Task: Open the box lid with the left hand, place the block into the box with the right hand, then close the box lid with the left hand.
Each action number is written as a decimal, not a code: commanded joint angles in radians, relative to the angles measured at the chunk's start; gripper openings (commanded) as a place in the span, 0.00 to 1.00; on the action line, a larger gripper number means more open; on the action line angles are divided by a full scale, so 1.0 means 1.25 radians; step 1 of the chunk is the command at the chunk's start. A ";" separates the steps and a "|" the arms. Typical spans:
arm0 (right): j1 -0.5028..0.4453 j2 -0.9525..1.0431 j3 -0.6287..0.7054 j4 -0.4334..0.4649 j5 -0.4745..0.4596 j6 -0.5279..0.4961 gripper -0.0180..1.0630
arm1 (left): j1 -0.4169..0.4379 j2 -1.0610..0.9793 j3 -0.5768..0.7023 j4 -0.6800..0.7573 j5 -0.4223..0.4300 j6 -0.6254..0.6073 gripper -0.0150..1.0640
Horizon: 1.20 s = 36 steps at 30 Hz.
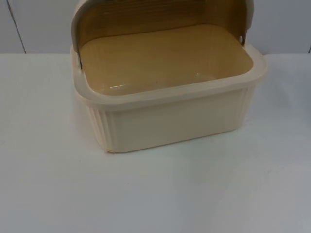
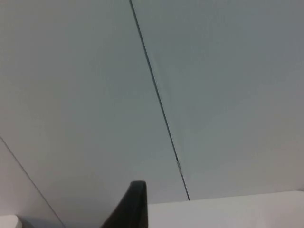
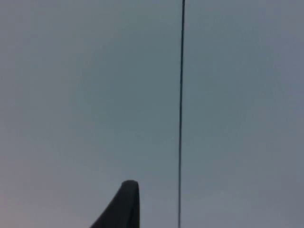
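Surface (image 1: 155, 194): white, ending at a grey partition wall (image 2: 213, 95).

Box (image 1: 170, 119): cream, ribbed walls, rounded rim, tan glossy floor; stands toward 12 o'clock on the surface.

Lid (image 1: 160, 14): swung up at the back, so opening looks done; no block lies inside, so placing and closing remain.

Left gripper (image 2: 135, 204) and right gripper (image 3: 126, 204): each faces the wall; cannot tell whether apart or together.

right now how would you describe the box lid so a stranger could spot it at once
On the white table before the grey partition wall stands a cream ribbed box. Its lid is the curved cover swung up behind the opening, brownish inside with a pale rim.
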 commanded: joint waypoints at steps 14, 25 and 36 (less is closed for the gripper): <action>0.046 0.110 -0.009 -0.005 0.150 -0.003 0.99 | -0.007 -0.004 -0.002 -0.020 -0.018 -0.003 0.99; 0.061 0.099 -0.198 0.067 0.432 -0.127 0.99 | -0.007 -0.004 -0.002 -0.032 -0.011 -0.003 0.99; 0.061 0.066 -0.176 0.245 0.390 -0.241 0.99 | -0.007 0.043 -0.002 -0.102 -0.030 0.029 0.99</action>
